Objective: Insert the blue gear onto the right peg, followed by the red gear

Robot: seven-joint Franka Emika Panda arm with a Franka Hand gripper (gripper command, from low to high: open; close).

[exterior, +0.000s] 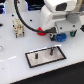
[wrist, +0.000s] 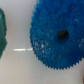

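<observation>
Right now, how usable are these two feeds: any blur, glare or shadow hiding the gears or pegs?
Exterior view: low resolution and soft; glossy white table shows glare, the pegs on the grey plate are thin smudges, the blue gear is half hidden under the hand. Wrist view: blue gear fills the frame, teeth blurred, centre hole clear.

pincer (exterior: 56,35) above blue gear (exterior: 60,37)

1. My arm (exterior: 56,12) reaches in from the exterior view's upper right, wrist bent low over the table.
2. I can't judge the gripper (exterior: 56,34) fingers' spread here.
</observation>
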